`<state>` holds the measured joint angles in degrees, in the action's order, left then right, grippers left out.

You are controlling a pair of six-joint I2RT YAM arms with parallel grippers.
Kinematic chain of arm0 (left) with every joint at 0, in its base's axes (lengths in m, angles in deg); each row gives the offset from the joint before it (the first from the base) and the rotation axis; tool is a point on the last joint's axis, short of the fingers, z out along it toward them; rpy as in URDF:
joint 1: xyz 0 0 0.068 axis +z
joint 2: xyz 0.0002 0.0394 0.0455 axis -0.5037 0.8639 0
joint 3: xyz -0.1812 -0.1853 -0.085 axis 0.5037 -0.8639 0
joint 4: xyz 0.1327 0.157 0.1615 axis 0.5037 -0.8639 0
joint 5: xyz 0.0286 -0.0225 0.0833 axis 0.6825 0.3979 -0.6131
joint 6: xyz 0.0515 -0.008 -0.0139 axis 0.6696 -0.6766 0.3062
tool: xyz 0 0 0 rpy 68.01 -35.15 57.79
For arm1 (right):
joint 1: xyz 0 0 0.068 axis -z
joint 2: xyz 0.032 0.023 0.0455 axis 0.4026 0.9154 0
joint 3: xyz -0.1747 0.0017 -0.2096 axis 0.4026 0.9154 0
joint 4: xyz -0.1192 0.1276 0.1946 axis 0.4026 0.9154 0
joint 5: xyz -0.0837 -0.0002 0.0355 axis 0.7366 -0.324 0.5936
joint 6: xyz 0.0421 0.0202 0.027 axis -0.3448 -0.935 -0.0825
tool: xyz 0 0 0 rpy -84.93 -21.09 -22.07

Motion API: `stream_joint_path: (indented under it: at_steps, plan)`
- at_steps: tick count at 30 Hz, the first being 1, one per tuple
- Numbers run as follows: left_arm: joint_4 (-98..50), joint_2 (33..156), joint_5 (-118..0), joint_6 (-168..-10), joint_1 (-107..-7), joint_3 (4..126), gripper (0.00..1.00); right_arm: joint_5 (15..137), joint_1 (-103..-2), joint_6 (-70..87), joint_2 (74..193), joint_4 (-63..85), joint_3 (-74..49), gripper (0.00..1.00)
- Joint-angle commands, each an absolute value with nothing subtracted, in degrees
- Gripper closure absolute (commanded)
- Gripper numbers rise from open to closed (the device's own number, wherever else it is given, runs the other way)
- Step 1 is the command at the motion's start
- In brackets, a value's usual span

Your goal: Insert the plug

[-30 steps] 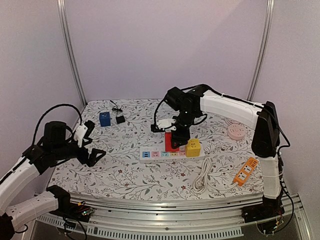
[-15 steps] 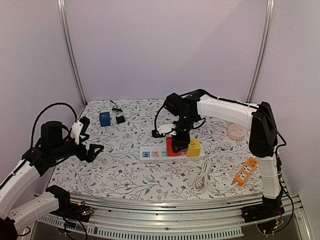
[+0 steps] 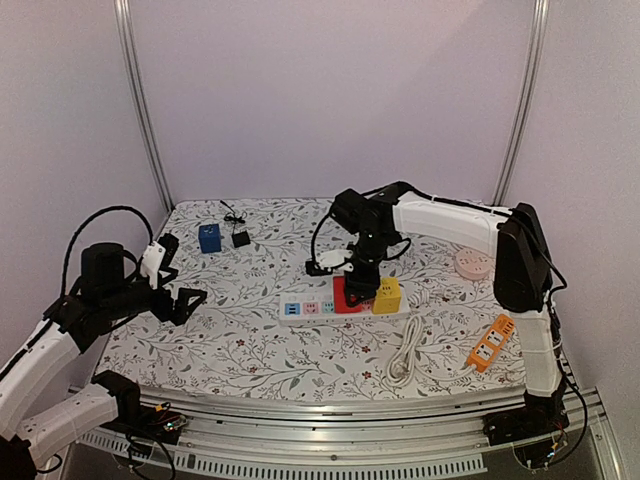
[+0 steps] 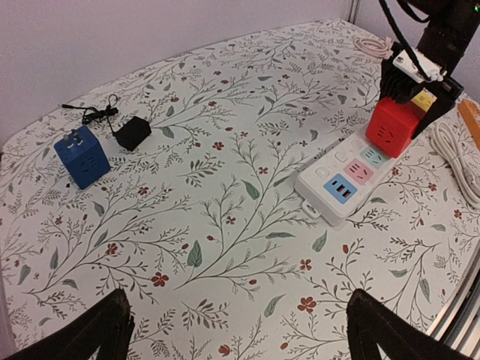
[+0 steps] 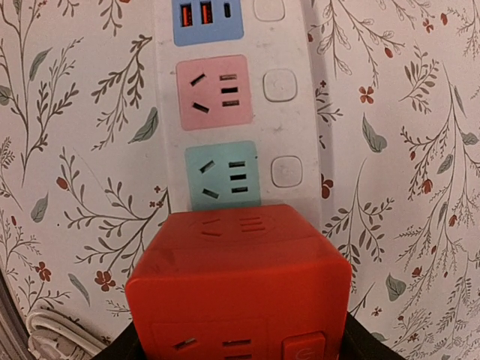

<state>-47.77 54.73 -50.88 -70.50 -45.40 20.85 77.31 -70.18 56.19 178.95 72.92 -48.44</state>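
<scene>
"Position of the red plug [image 3: 346,295] was to be stated. Where was it found?"

"It was seen clamped between the fingers of the right gripper [image 3: 354,284], which were set partly apart to the cube's width. It was held over the white power strip [image 4: 346,180], toward the strip's right end, just beside the yellow cube [image 3: 387,295] seated there. Whether its prongs had entered a socket could not be told; its underside was hidden."

"And the relation on which the coming move was judged to turn?"

"The strip's long axis was seen running left to right across the table [image 3: 250,350], with the teal socket [image 5: 222,176] exposed next to the plug and the pink socket [image 5: 213,93] beyond it. The target socket was judged to lie directly beneath the cube, so a straight downward press, faces kept square to the strip, was thought to be called for."

"Was the left gripper [image 3: 178,280] counted on?"

"It was not. It was seen spread wide and empty, well apart to the strip's left; the right arm was the nearer."
</scene>
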Motion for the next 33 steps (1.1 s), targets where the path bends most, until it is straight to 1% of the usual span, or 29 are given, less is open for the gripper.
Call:
stream_joint_path:
  at_steps: [1, 10, 14, 22, 28, 33]
  plan:
    - [-46.3, 54.2, -50.1, -70.2, -44.5, 19.8, 0.00, 76.6, -69.6, 56.3, 179.1, 72.0, -46.6, 1.00]
    - [-46.3, 53.9, -50.0, -70.1, -44.5, 19.8, 0.01, 76.4, -69.6, 55.7, 182.0, 70.1, -44.2, 1.00]
    - [-46.3, 53.8, -50.0, -69.9, -44.4, 19.7, 0.00, 79.9, -69.6, 55.7, 184.1, 70.2, -42.6, 1.00]
    - [-46.3, 53.7, -49.9, -69.8, -44.3, 19.7, 0.01, 82.0, -70.1, 54.6, 184.5, 69.9, -40.3, 1.00]
    - [-46.3, 53.7, -49.7, -69.7, -44.3, 19.6, 0.00, 87.6, -70.7, 53.9, 187.0, 70.0, -40.8, 1.00]
    - [-46.4, 53.6, -49.5, -69.6, -44.2, 19.6, 0.01, 88.8, -71.0, 53.0, 188.4, 70.4, -40.4, 1.00]
